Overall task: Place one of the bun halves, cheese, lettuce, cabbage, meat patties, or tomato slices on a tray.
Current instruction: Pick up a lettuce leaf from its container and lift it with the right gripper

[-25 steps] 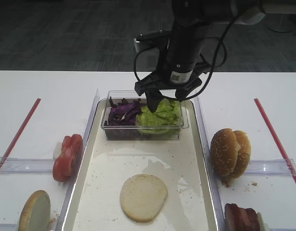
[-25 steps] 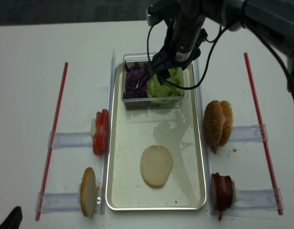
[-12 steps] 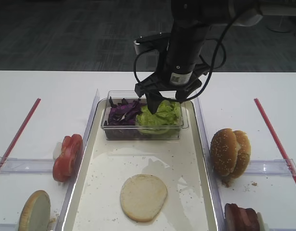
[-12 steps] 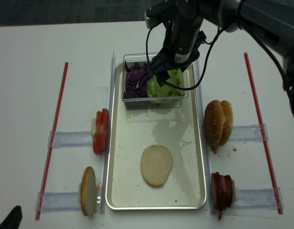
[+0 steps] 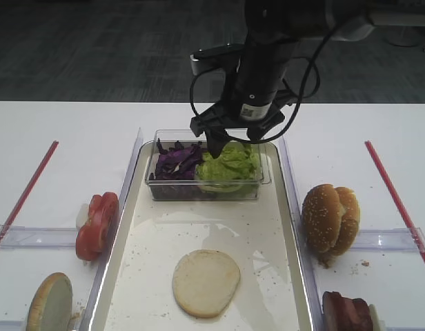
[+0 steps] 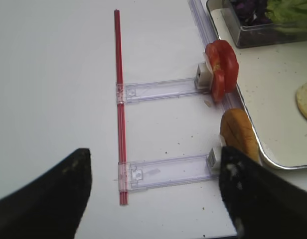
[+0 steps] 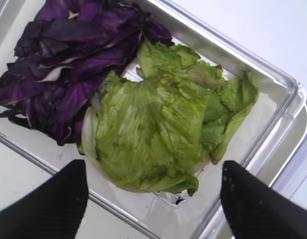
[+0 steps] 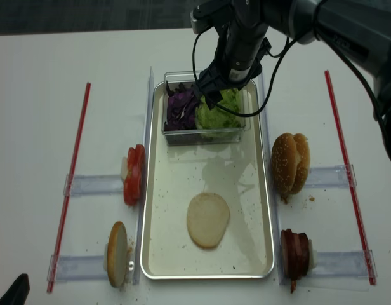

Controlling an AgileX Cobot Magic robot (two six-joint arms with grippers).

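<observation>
My right gripper (image 7: 153, 172) hangs open just above the lettuce (image 7: 158, 129), with nothing between its fingers. The lettuce lies beside the purple cabbage (image 7: 69, 59) in a clear tub (image 5: 205, 189) at the far end of the tray (image 5: 299, 241). One bun half (image 5: 206, 282) lies cut face up on the tray floor. Two more bun halves (image 5: 330, 219) stand right of the tray and another (image 6: 238, 134) stands to its left. Tomato slices (image 6: 221, 67) stand at the left and meat patties (image 8: 295, 252) at the right. No cheese is in view. My left gripper (image 6: 151, 194) is open over bare table.
Clear plastic holders (image 6: 163, 89) carry the food on both sides of the tray. A red rod (image 6: 118, 99) lies along the left and another (image 5: 395, 196) along the right. The white table ends at a dark floor behind the tub.
My right gripper has shifted a little to the left above the tub, still open and empty. The lettuce and everything else stay put.
</observation>
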